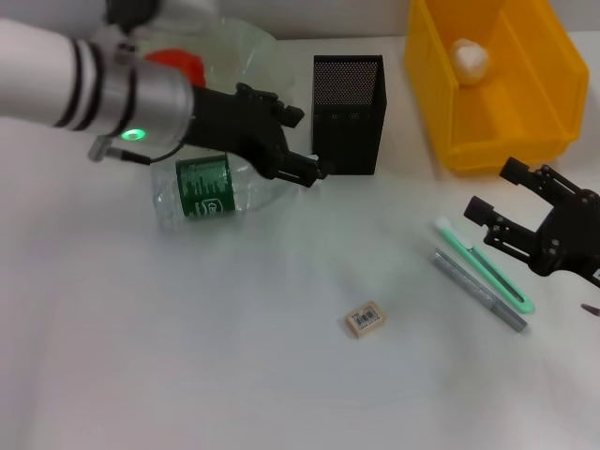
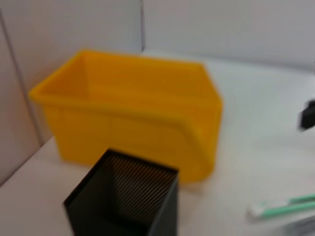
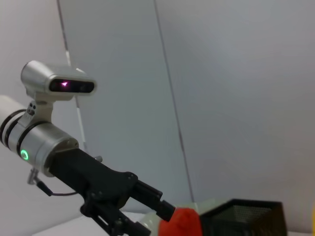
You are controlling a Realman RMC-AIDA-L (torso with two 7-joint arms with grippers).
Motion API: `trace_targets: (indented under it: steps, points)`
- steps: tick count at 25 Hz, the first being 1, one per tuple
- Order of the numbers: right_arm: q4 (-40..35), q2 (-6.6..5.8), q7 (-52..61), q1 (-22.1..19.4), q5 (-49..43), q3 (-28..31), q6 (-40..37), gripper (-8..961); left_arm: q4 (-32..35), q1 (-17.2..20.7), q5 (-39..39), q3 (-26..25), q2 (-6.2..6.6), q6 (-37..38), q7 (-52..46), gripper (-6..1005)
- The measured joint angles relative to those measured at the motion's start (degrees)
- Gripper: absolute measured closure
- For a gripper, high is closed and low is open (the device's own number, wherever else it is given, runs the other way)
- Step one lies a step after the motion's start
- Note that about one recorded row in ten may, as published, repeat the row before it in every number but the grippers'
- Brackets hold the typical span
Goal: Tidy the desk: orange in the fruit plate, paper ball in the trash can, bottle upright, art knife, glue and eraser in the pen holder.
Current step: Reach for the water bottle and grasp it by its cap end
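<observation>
The bottle lies on its side left of centre, its green label showing. My left gripper hovers open over its right end, close to the black mesh pen holder. The orange rests in the pale fruit plate behind my left arm. A paper ball lies inside the yellow trash can. My right gripper is open just right of the green art knife and the grey glue. The eraser sits alone near the front.
A pale wall stands behind the trash can and the pen holder. White tabletop surrounds the eraser at front centre and front left.
</observation>
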Motion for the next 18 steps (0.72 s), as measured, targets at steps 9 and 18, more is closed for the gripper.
trace_targets:
  steps: [9,18]
  points:
    - [0.2,0.14,-0.2,-1.2,0.0,0.0,1.7,163,1.7,-3.7,10.6,12.0,-0.13,-6.9,-10.7,170]
    - [1.2,0.13,-0.9,-1.3,-0.2,0.0,2.1,162,1.9,-6.1,20.2,20.0,-0.15,-10.7,-19.7,169]
